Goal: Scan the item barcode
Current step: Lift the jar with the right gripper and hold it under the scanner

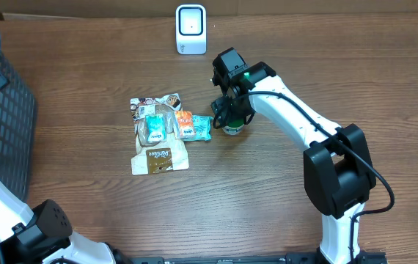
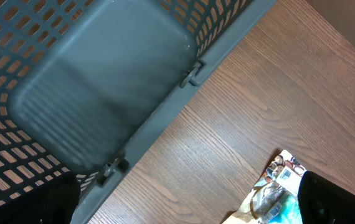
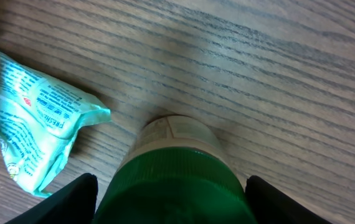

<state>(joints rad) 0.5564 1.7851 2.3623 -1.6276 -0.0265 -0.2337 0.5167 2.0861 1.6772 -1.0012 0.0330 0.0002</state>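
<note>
The wooden table fills my overhead feed, and I place everything from the white barcode scanner at its far edge. The grey slatted basket sits well to the scanner's left, at the table's edge. The right arm reaches in from the scanner's near right. The heap of snack packets lies nearer me than the scanner, a little left of it. A teal packet is on the heap's scanner-side end.

The green-capped bottle stands on the table nearer me than the scanner, slightly right of it. The right gripper straddles its cap, fingers to either side (whether they actually squeeze, I cannot tell). The left gripper hangs over the basket rim, jaws spread wide with nothing between them.
</note>
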